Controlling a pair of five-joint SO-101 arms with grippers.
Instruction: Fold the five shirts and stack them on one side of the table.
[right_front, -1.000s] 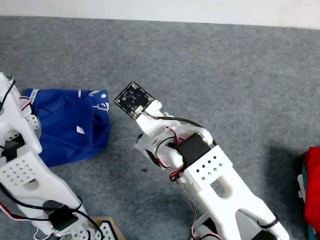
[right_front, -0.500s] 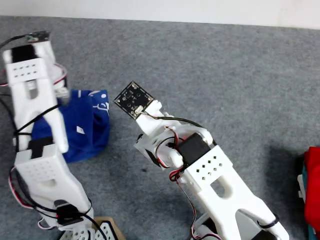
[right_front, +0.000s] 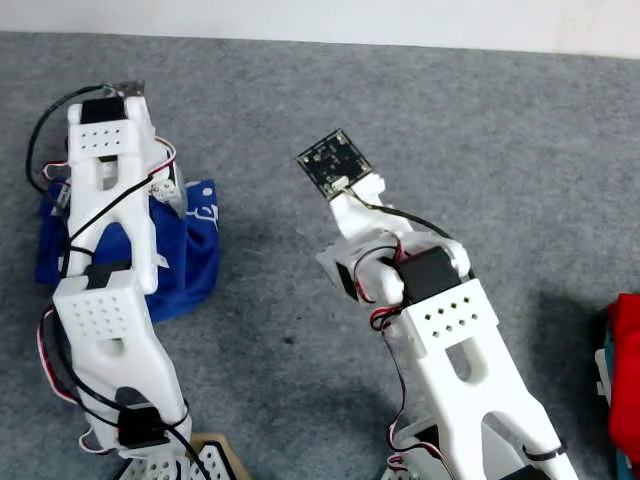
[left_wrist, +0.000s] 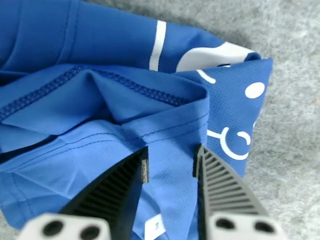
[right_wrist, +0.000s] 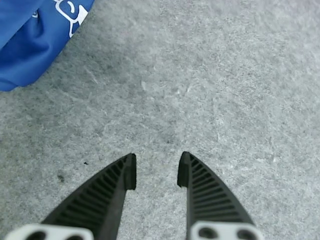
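Table: grey felt surface, spans the frame.
Right arm: lower centre-right, angled towards the middle.
Left arm: left side, over the shirt.
Blue shirt: folded bundle, left of frame, partly under the left arm.
Red shirt: right edge, cut off.
Left gripper: fingers parted, poised at blue fabric, nothing clamped.
Right gripper: fingers parted, over bare table, holding nothing.
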